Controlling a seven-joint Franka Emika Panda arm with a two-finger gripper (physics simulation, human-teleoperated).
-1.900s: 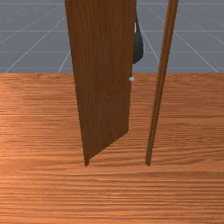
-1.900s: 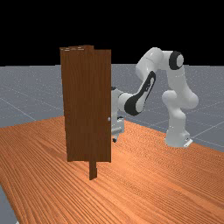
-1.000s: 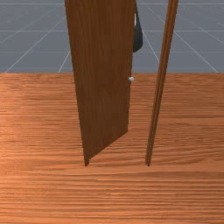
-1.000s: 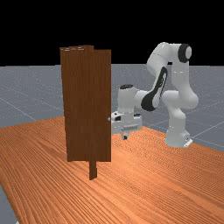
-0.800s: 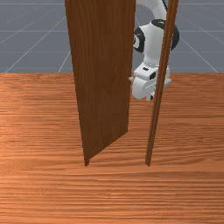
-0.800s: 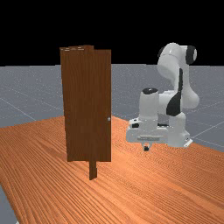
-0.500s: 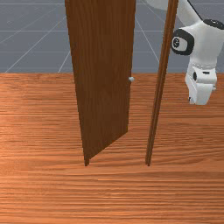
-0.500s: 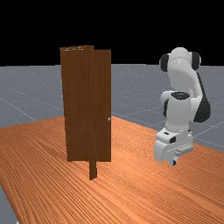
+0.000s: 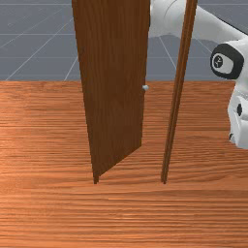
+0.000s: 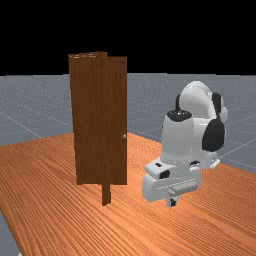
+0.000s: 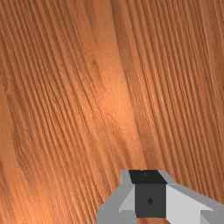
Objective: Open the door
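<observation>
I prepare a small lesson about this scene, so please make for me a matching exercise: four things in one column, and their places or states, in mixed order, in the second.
Things
1. Door
2. Knob
3. Narrow post
4. Gripper

Places or states
A. Over the table, toward the far view's right
B. Thin and brown, across a gap from the wide panel in the front view
C. Small and pale, at the wide panel's side edge
D. Wide and brown, standing ajar

Right pairs: 1-D, 2-C, 3-B, 4-A
</observation>
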